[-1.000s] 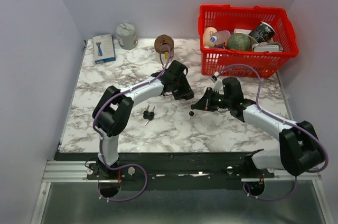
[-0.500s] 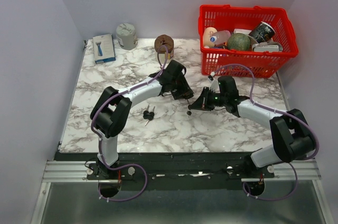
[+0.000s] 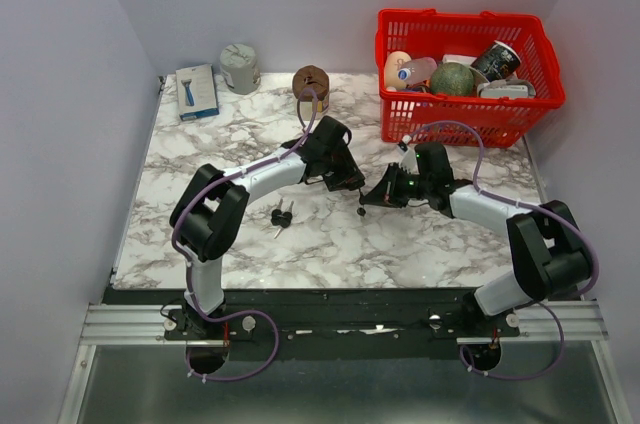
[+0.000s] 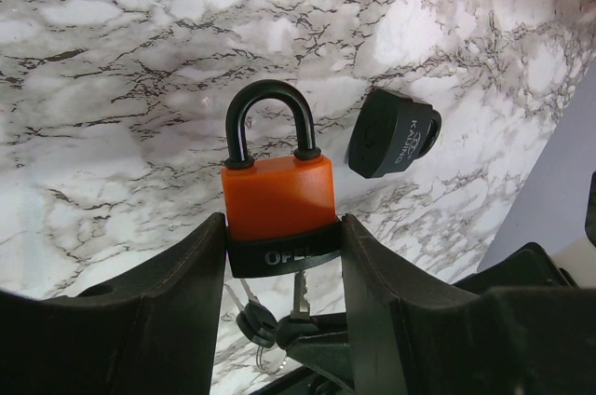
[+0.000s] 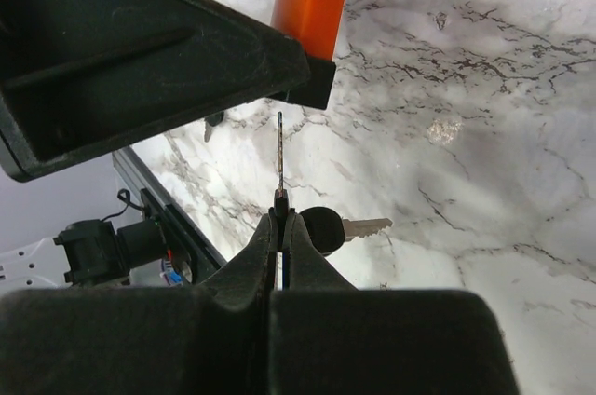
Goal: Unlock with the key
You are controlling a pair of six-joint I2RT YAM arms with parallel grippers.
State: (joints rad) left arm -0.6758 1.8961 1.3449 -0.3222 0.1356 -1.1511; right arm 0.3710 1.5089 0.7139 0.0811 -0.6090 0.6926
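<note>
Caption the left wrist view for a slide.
Left gripper clamps the orange padlock, shackle closed, with a key poised just below its base, over the marble table.

Padlock base band: "OPE", remainder hidden, between the fingers.
Black cap: "KA…", rest unclear, beyond the fingertips.

Bright, even overhead light, soft short shadows, white glare patches on the marble table in the right wrist view — close jaws dark, slightly blurred.
</note>
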